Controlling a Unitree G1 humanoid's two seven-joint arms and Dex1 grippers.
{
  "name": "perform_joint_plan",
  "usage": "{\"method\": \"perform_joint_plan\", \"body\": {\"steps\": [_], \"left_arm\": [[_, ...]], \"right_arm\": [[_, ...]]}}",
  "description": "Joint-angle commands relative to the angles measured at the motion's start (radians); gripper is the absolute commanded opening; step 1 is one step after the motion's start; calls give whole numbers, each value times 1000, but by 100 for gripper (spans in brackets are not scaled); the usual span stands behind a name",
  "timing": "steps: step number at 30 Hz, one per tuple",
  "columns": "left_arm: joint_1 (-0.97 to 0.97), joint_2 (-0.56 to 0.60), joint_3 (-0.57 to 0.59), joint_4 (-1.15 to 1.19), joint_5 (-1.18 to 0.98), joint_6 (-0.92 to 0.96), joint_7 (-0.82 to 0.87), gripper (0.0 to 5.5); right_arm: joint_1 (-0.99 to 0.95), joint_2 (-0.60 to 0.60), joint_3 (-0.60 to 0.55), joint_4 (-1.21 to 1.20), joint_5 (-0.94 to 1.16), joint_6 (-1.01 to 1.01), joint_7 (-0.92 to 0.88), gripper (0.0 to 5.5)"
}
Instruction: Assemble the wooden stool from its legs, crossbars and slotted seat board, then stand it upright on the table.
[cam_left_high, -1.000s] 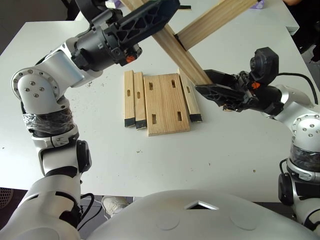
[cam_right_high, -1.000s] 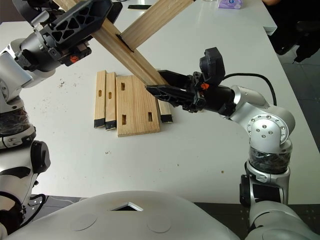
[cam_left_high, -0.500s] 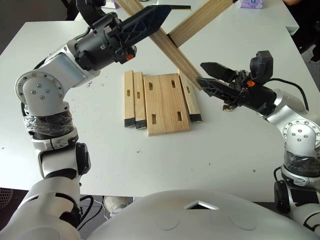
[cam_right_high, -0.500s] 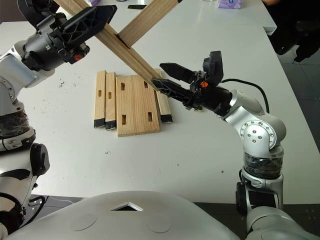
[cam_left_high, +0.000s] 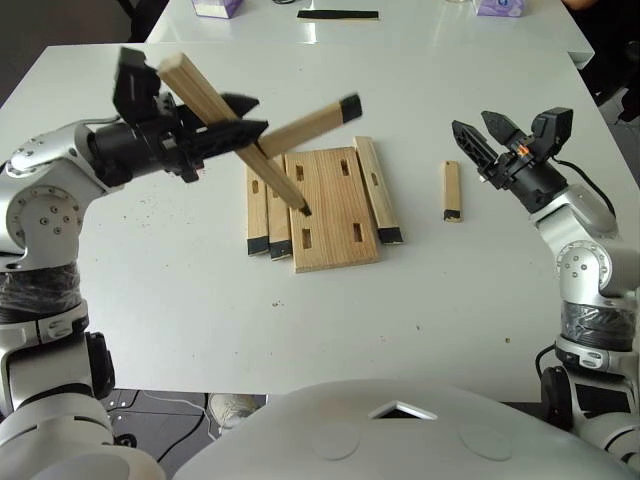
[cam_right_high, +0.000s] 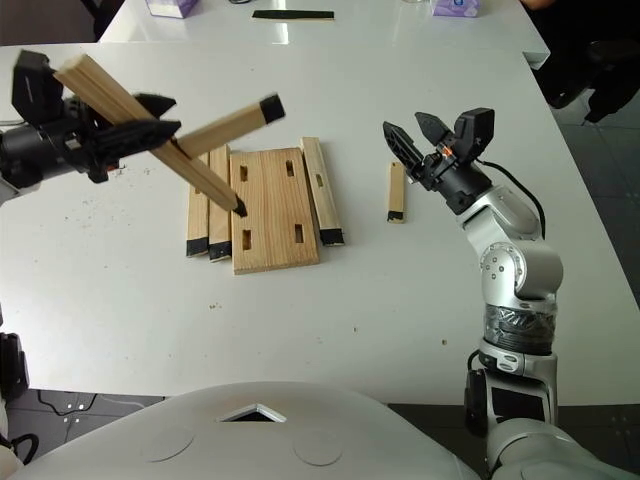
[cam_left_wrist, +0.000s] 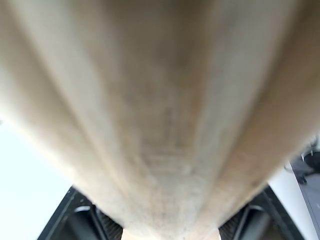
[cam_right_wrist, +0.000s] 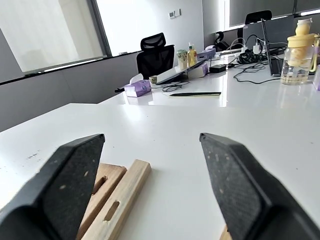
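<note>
Left wrist view sits hard against the joined leg and crossbar (cam_left_wrist: 160, 120), a pale, blurred face of wood with grain running lengthwise. The eye views give its shape: a long square leg tilted down toward the right, with a black-tipped crossbar branching from its middle. It is held off the bench (cam_left_high: 200, 330) by the left end effector (cam_left_high: 232, 118), whose black fingers are clamped on the leg. Its lower tip hangs over the slotted seat board (cam_left_high: 335, 215), a flat rectangular plank with four small slots lying on the bench; whether tip and board touch I cannot tell. Two loose legs (cam_left_high: 258, 195) lie side by side just beside the board's left edge, and a third leg (cam_left_high: 378, 200) lies along its right edge, each slotted and black at one end. A short crossbar (cam_left_high: 452, 190) lies apart, farther right. The right end effector (cam_left_high: 473, 124) hovers above the bench near that short piece, its fingers spread wide and holding nothing. Right wrist view looks out between those textured black fingers (cam_right_wrist: 65, 195) and adds slotted timber ends (cam_right_wrist: 120, 207) up close. Behind them is another white surface carrying a tissue box (cam_right_wrist: 137, 88) and a bottle (cam_right_wrist: 299, 42), with an office chair (cam_right_wrist: 154, 52) beyond.
</note>
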Motion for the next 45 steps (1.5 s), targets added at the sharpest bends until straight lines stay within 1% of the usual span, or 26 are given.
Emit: {"method": "perform_joint_plan", "body": {"steps": [1, 6, 13, 17, 23, 31, 35, 40, 45], "left_arm": [[20, -2, -49, -25, 64, -52, -59, 206], [36, -21, -98, -13, 123, -96, -98, 206], [28, -45, -129, 14, 167, -130, -131, 206], [41, -39, -161, 40, 211, -163, -162, 206], [39, -4, -231, 91, 319, -274, -224, 205], [177, 7, -281, -71, 386, -350, -170, 205], [264, 32, -330, -91, 425, -414, -195, 205], [240, 40, -371, -11, 479, -526, -231, 205], [225, 26, -399, 38, 480, -603, -246, 205]], "right_arm": [[-26, -3, 31, 21, -22, -13, 44, 352], [-61, -9, 46, 65, -35, -10, 75, 352], [-66, -10, 52, 86, -50, -14, 105, 352], [-63, -7, 55, 87, -53, -18, 110, 352], [-56, 4, 59, 91, -61, -27, 107, 352], [27, 59, 105, 39, -90, -37, 86, 352], [53, 86, 130, 20, -102, -34, 70, 352], [37, 89, 135, 44, -118, -39, 64, 352], [26, 102, 136, 60, -133, -43, 56, 352]]}}
